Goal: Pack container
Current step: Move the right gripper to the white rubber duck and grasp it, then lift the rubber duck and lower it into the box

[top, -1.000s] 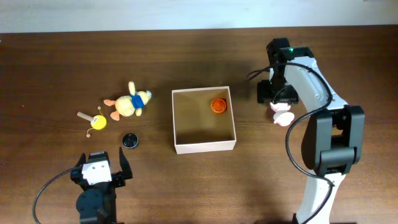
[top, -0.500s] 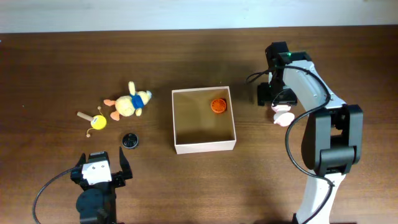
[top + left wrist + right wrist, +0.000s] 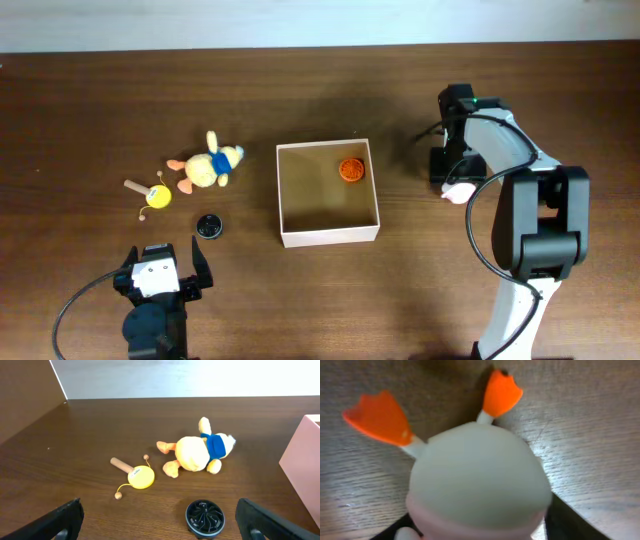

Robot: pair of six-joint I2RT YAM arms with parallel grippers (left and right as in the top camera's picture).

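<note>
Overhead cam sits high and looks straight down, so the whole surface and both arms fit in one shot. Left wrist cam rides low behind the left pincer, facing forward at a shallow angle (its fingers poke in at the bottom corners). Ahead of that pincer it catches the plush duck, the black disc and one container wall, all in the overhead too. Right wrist cam points down past the right pincer, so close that the white toy fills it.
</note>
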